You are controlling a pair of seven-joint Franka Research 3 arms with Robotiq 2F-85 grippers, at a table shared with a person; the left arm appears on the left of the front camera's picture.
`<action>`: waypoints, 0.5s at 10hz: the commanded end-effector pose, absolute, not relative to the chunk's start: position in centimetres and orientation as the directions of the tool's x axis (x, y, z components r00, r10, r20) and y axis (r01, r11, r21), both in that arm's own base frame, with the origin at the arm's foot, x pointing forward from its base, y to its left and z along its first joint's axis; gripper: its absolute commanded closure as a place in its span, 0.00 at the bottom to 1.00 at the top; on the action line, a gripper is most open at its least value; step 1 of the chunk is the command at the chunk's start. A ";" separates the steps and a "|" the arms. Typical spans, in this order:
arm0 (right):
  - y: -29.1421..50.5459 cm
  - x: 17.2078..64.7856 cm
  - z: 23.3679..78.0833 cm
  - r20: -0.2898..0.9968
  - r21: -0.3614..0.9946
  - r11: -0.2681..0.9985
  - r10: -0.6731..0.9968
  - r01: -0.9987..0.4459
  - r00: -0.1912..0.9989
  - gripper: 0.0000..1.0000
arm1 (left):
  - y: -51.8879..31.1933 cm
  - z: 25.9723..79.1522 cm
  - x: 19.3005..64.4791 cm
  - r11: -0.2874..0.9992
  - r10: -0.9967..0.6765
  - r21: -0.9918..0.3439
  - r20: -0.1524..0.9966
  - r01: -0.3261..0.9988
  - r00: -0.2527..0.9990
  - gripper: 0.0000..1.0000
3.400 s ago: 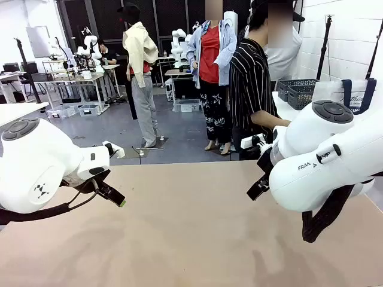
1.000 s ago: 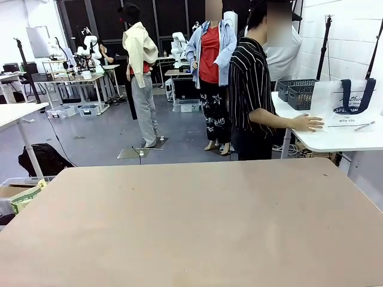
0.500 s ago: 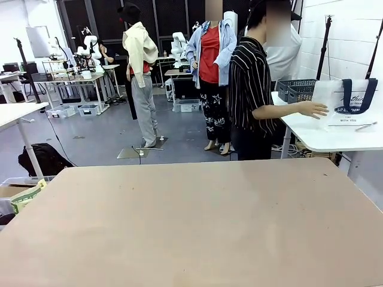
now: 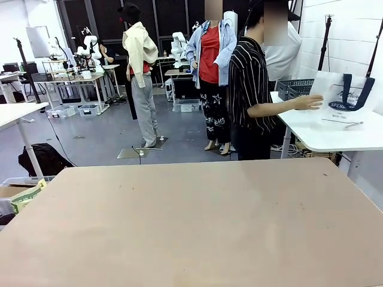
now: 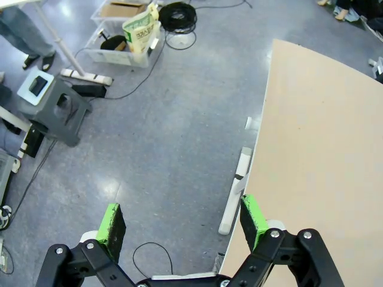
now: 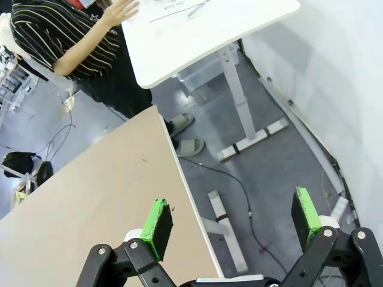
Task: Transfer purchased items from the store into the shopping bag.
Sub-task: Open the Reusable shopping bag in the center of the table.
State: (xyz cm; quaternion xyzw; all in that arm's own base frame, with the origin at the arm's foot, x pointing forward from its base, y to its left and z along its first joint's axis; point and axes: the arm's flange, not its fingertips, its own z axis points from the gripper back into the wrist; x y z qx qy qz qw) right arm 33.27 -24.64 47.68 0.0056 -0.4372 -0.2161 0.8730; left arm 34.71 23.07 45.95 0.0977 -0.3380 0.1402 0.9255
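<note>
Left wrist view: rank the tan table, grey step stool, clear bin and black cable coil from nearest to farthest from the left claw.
1. Tan table, right beside the open left claw, picture right.
2. Grey step stool, on the floor, left.
3. Clear bin, upper left.
4. Black cable coil, top edge, just beyond the bin.

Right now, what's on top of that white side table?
On the white side table are the shopping bag, with the person's hand on it, and dark grey baskets beyond. Whatever the bag or baskets hold is hidden.
</note>
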 end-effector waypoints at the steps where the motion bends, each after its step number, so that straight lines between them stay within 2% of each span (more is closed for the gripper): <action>1: -24.5 33.2 47.7 0.754 0.200 0.905 -0.387 0.376 0.530 0.00 | 23.1 45.9 34.5 0.940 0.192 0.096 0.645 -0.328 0.740 0.00; 5: -24.5 33.2 47.7 0.754 0.200 0.905 -0.387 0.376 0.530 0.00 | 23.1 45.9 34.5 0.940 0.192 0.096 0.645 -0.328 0.740 0.00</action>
